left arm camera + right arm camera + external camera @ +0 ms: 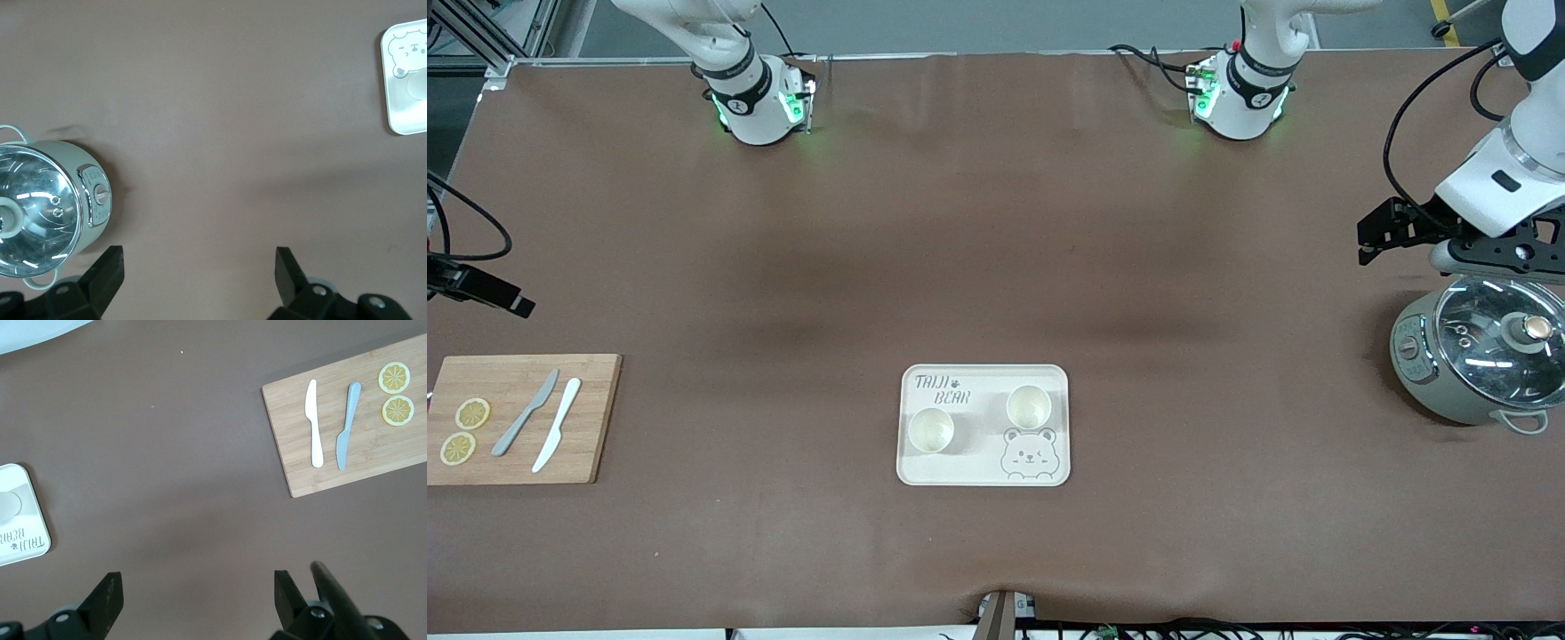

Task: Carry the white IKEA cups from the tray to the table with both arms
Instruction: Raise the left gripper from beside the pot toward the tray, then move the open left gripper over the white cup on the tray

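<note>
A cream rectangular tray with rounded corners, printed with a bear and the words TAIJI BEAR, lies flat on the table and serves as the landmark. On it stand two small cream-white handleless cups, upright and apart from each other: one cup toward the right arm's end of the tray, the other cup toward the left arm's end, just above the bear print and slightly farther from the front camera; both look empty. Well away from the tray toward the left arm's end sits a pale green round cooker with a glass lid, lid on. The left gripper hangs over the table beside that cooker, fingers spread wide, gripping nothing. Well away from the tray toward the right arm's end lies a bamboo cutting board bearing a grey knife, a white knife and two lemon slices. The right gripper waits over bare table near the board, fingers likewise wide and empty. A brown cloth-like cover spreads over the whole table.
</note>
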Controlling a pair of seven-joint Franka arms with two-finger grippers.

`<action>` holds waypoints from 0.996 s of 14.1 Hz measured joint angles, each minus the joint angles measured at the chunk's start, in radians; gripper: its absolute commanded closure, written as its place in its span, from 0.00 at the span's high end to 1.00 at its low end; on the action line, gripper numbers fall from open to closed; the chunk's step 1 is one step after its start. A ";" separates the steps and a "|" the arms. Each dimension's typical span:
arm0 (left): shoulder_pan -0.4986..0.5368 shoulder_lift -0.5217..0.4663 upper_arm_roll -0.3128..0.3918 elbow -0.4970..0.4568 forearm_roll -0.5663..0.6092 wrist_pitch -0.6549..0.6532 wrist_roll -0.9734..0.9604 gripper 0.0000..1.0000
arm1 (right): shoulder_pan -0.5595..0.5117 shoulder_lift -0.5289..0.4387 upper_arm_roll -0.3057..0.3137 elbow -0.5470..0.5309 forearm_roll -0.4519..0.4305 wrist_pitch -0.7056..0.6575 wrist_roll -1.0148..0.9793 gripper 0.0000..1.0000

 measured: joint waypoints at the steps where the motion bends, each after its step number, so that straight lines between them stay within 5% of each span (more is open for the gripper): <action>1: 0.000 0.002 0.000 0.000 0.000 0.000 0.000 1.00 | 0.000 0.000 0.000 0.000 0.000 0.000 0.000 1.00; 10: -0.026 0.073 -0.021 -0.006 0.000 0.047 -0.013 1.00 | 0.000 0.000 0.000 -0.002 0.000 -0.005 0.000 1.00; 14: -0.063 0.157 -0.063 0.066 0.000 0.060 -0.145 1.00 | 0.000 0.000 0.000 -0.002 0.000 -0.006 0.000 1.00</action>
